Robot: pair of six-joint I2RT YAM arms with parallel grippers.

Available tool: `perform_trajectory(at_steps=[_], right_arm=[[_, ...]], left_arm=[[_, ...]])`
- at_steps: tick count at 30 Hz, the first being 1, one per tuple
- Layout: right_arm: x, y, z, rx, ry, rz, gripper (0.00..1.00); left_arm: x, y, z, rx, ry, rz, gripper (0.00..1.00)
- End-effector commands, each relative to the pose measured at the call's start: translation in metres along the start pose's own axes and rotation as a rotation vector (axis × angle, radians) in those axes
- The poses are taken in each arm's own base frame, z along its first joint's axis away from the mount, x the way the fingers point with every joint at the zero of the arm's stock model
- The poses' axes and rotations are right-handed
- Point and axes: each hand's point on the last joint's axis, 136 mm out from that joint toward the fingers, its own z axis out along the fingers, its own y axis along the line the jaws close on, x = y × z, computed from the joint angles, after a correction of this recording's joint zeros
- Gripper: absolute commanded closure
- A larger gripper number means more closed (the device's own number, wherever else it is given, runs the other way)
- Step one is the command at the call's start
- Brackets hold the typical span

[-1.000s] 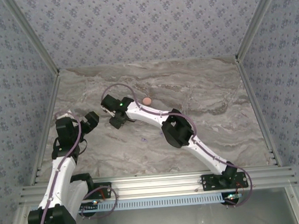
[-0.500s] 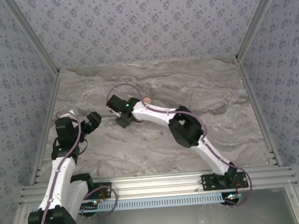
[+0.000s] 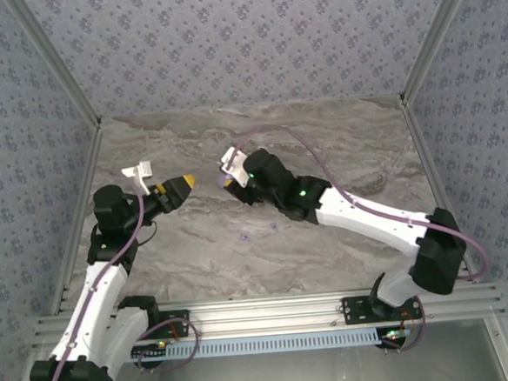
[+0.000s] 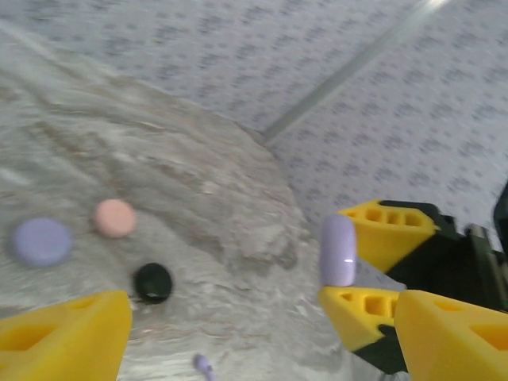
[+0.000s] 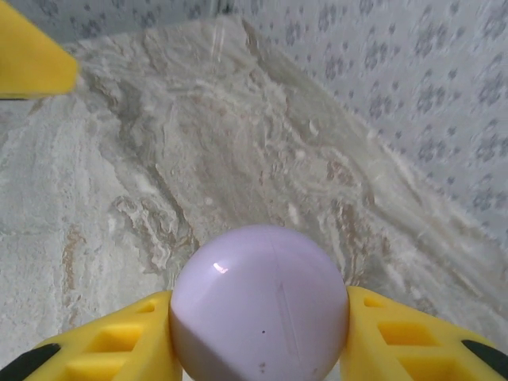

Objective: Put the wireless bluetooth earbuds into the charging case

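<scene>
Evidently little was done. On the left, the left tool [image 4: 254,317] hung spread wide and empty above the table [image 3: 347,149]. Beyond it lay a lavender round [image 4: 41,240], a pink case [image 4: 114,217] and a black case [image 4: 152,282], with two lavender earbuds [image 4: 203,365] loose nearby. To the right, the right tool [image 5: 258,329] was clenched on a lavender case [image 5: 258,286], clear of the table and seemingly closed. No earbud looked seated; opening the case and loading the buds remained.
</scene>
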Motion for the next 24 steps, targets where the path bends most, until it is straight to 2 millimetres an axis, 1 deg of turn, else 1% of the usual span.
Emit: perform_trajectory(at_steps=[1,5,8,11,17,21,24], right_arm=[[-0.015,0.001,-0.021,0.051,-0.108,-0.139,0.53],[-0.026,-0.001,-0.047,0.096,-0.155,-0.229,0.54],[-0.03,-0.002,-0.06,0.111,-0.171,-0.269,0.53],[-0.033,-0.001,-0.067,0.115,-0.185,-0.293,0.54],[-0.037,0.002,-0.069,0.107,-0.203,-0.31,0.54],[-0.039,0.004,-0.069,0.107,-0.208,-0.316,0.53],[-0.04,0.004,-0.07,0.104,-0.214,-0.318,0.53]], left_arm=[[-0.004,-0.049,0.009,0.165,0.029,0.1,0.16],[0.009,-0.076,0.023,0.256,0.097,0.138,0.17],[0.013,-0.087,0.029,0.282,0.113,0.149,0.2],[0.017,-0.093,0.034,0.301,0.131,0.151,0.23],[0.027,-0.11,0.039,0.365,0.172,0.182,0.28],[0.033,-0.118,0.042,0.389,0.197,0.203,0.32],[0.037,-0.12,0.046,0.392,0.216,0.207,0.39]])
